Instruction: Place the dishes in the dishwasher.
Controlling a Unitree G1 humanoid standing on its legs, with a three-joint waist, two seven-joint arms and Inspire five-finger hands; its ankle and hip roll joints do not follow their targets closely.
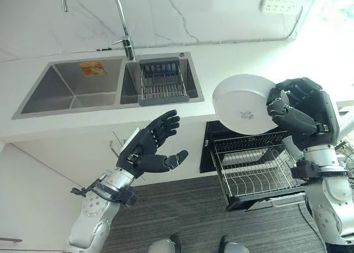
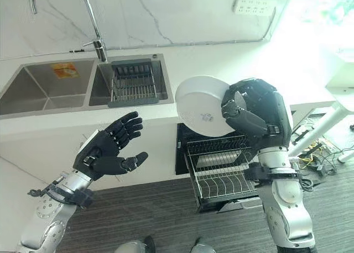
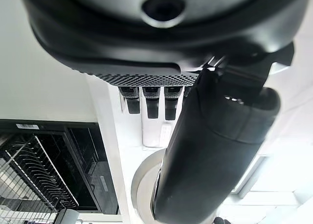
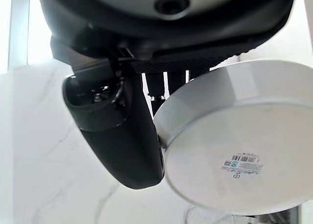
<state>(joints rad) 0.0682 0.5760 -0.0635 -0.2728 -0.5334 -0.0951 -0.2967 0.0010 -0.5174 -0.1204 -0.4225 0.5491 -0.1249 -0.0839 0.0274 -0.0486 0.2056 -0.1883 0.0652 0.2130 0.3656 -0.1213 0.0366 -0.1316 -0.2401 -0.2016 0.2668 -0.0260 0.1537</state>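
My right hand [image 1: 301,112] is shut on a white round dish [image 1: 243,105], held on edge above the counter's front, its underside with a small label facing me. The dish [image 4: 239,155] fills much of the right wrist view, pinched between thumb [image 4: 117,136] and fingers. Below it the dishwasher's wire rack [image 1: 255,167] is pulled out of the dark dishwasher opening [image 1: 209,148] and holds no dishes that I can see. My left hand [image 1: 149,145] hangs open in the air left of the rack, palm toward the dish, fingers spread, holding nothing.
A steel double sink [image 1: 83,84] with a tall tap [image 1: 124,21] is set in the white counter; a dark drain basket [image 1: 162,82] sits in its right basin. A wall socket strip [image 1: 282,3] is at the back right. Dark floor [image 1: 182,220] lies below.
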